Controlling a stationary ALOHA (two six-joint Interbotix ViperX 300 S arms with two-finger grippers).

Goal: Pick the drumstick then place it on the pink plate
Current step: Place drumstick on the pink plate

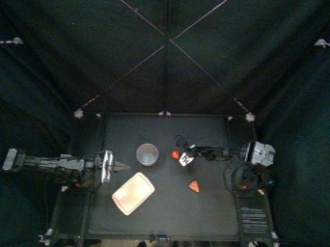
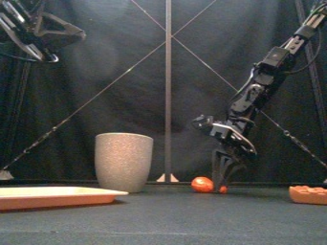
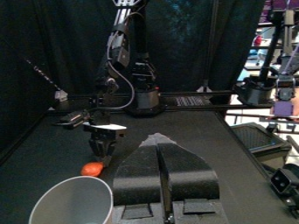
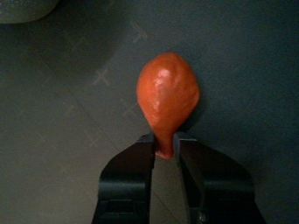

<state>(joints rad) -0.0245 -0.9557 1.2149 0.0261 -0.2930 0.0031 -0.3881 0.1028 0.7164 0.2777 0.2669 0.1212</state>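
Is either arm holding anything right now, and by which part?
The right gripper holds the orange drumstick by its narrow end. The left gripper holds nothing.

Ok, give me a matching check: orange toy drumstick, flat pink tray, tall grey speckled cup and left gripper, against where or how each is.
Things:
1 orange toy drumstick
2 flat pink tray
3 tall grey speckled cup
4 left gripper

States:
A bare, left of centre on the table
B shut, at the left edge
C pinched by its thin end in the right gripper
D upright, behind the tray

Pairs: 1-C, 2-A, 3-D, 4-B
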